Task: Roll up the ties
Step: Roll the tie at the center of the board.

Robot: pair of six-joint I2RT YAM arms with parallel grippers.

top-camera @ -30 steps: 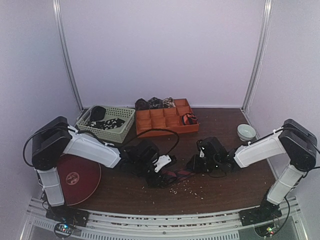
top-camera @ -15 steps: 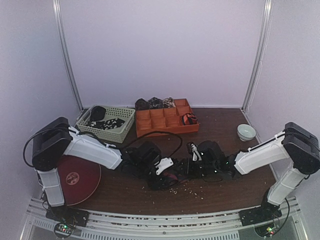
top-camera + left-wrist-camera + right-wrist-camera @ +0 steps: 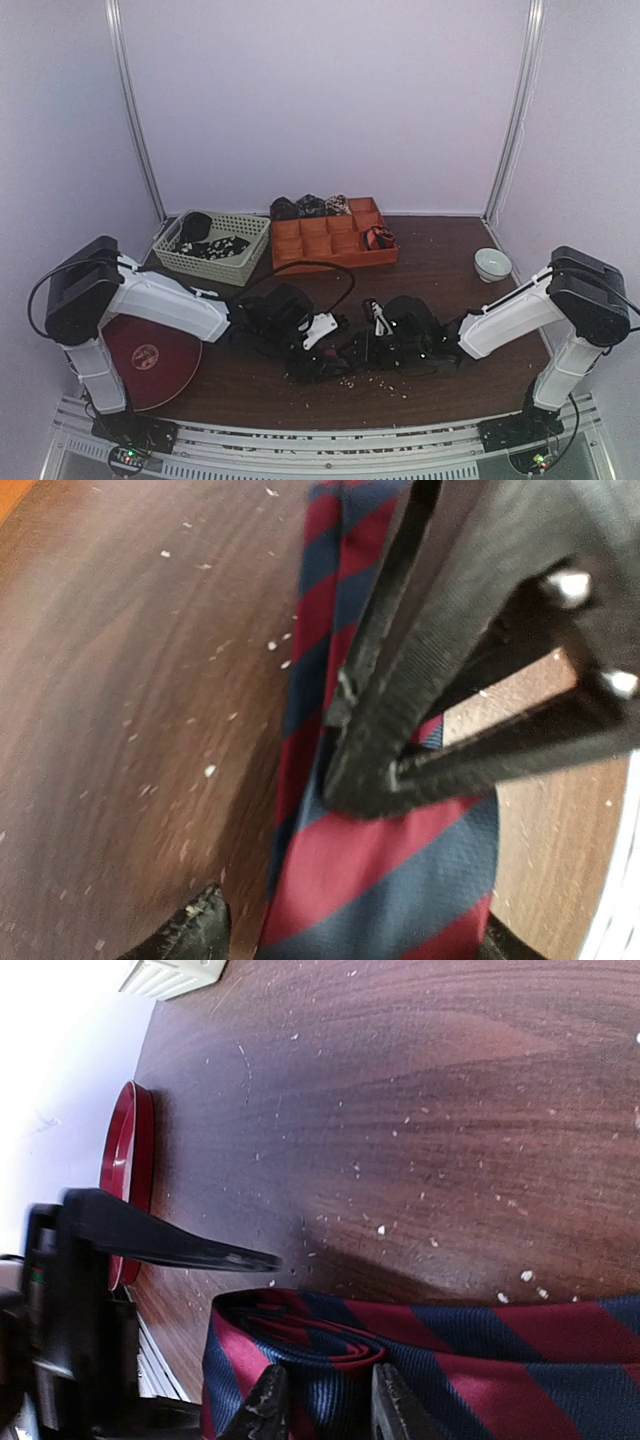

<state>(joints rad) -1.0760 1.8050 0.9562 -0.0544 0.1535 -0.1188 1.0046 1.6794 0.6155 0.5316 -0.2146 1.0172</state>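
**Colour check: the tie's red and navy, not black**

So the tie is fat diagonal stripes, deep red against navy blue, in a fine woven weave. The table is dark brown woodgrain peppered with pale crumbs. The tray is bright orange. The lattice basket is pale green, and the speckled ties in it are black with whitish flecks. The round plate is dark red, and the little bowl is a whitish green.

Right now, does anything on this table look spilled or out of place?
Yes: pale crumb-like specks are scattered across the dark wooden table around the red-and-navy striped fabric tie. They look like spilled debris; what they are is unclear.
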